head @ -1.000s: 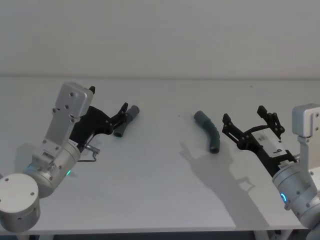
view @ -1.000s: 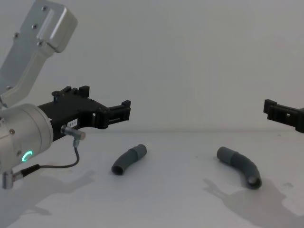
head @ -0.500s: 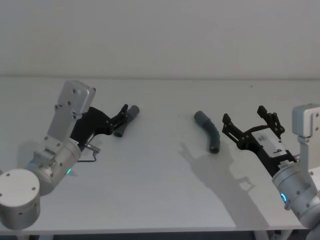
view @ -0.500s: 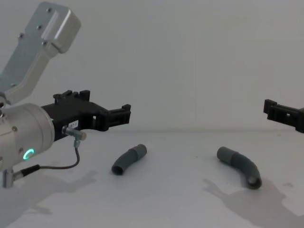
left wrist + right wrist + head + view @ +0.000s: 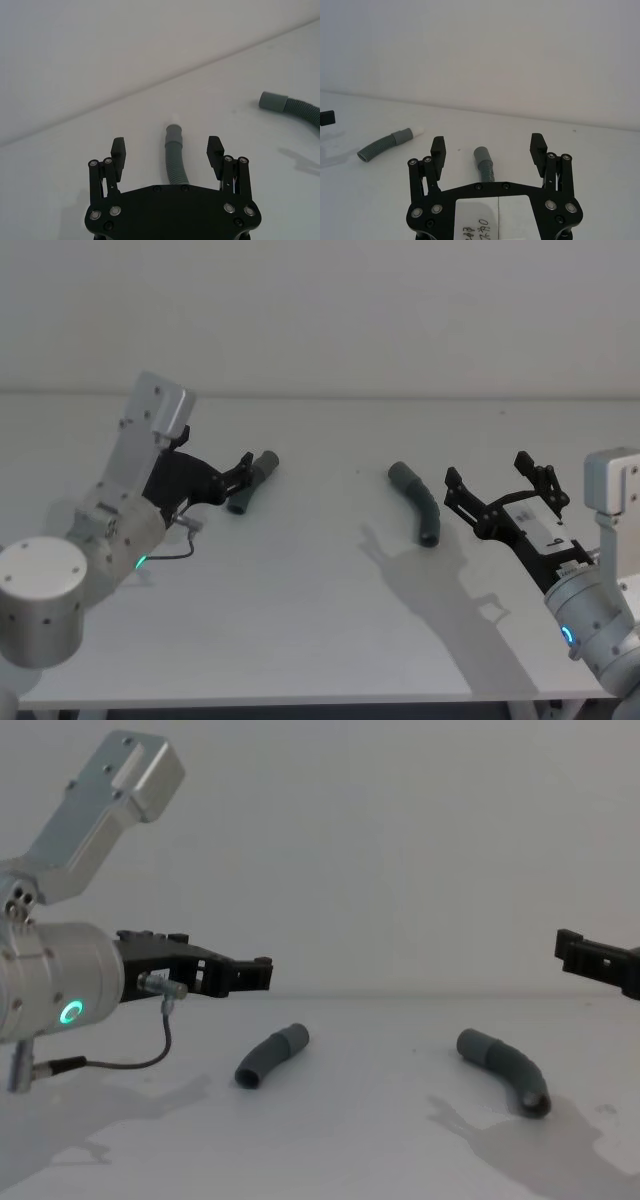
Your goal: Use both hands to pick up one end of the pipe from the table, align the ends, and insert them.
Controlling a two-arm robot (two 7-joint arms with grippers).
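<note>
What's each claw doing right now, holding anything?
Left gripper: fingers open, holding nothing, near the shorter pipe piece.
Right gripper: fingers open, holding nothing.

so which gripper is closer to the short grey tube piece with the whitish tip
Left. The left gripper hovers open just above the short dark grey tube piece. The right gripper is open across the table, beside the longer curved grey tube piece.

On the plain matte white table [image 5: 320,620] lie two dark grey tube pieces, well apart: shorter bent piece [image 5: 271,1055] left, longer elbow-curved piece [image 5: 419,503] right.
</note>
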